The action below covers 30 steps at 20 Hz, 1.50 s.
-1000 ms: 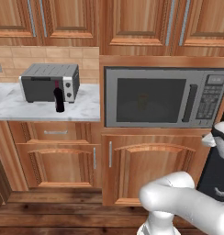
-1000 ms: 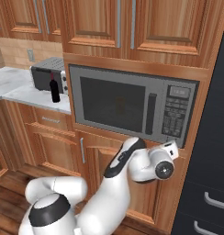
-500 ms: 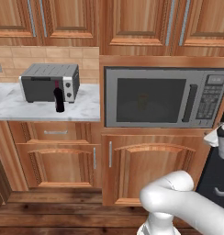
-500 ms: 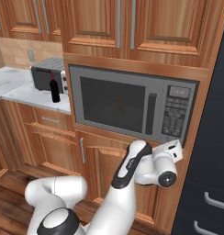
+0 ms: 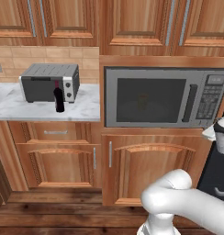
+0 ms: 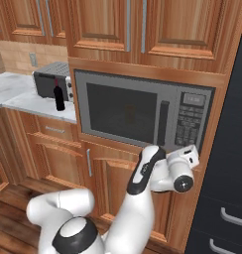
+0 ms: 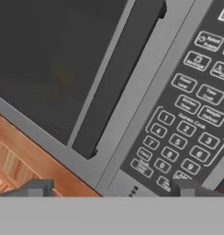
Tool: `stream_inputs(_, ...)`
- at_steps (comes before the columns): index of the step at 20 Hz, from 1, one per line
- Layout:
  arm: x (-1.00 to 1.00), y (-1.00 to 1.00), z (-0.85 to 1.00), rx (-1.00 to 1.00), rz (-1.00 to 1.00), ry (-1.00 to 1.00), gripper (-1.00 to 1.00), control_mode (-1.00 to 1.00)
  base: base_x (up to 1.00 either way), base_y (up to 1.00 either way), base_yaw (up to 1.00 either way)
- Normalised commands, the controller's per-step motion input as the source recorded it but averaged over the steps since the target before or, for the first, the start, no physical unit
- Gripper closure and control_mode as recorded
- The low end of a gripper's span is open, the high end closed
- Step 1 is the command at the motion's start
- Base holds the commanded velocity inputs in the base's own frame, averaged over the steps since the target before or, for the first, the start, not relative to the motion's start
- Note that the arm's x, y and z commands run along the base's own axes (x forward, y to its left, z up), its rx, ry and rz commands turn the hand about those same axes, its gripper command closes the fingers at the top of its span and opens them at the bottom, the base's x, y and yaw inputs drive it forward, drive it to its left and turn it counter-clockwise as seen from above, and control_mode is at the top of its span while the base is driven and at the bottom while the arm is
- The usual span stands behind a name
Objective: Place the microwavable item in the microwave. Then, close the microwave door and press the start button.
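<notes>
Moved: gripper up to keypad | my hand view: jaws spread, empty, handle close | base views: mug faint behind shut door

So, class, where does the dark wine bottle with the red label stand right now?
The dark wine bottle with the red label stands upright on the white marble counter, just in front of the grey toaster oven, left of the built-in microwave.

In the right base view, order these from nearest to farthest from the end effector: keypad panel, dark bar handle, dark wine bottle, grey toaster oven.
From the open end effector:
1. Keypad panel, directly above it.
2. Vertical dark bar handle, a little farther left.
3. Dark wine bottle and grey two-knob toaster oven, far left on the counter: too close to call.
</notes>
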Motion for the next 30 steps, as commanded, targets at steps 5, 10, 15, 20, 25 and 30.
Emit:
stream_inputs(5,0.32,0.00,-0.02,0.00,0.00,0.00,-1.00,-1.00,0.00,0.00,0.00)
stream_inputs(10,0.30,0.00,-0.08,0.00,0.00,0.00,-1.00,-1.00,0.00,0.00,0.00)
stream_inputs(15,0.01,-0.03,-0.25,0.00,0.00,0.00,-1.00,-1.00,0.00,0.00,0.00)
stream_inputs(20,0.07,0.00,-0.18,0.00,0.00,0.00,-1.00,-1.00,0.00,0.00,0.00)
stream_inputs(25,0.16,-0.03,-0.04,0.00,0.00,0.00,-1.00,-1.00,0.00,0.00,0.00)
stream_inputs(30,0.08,-0.17,-0.04,0.00,0.00,0.00,-1.00,-1.00,0.00,0.00,0.00)
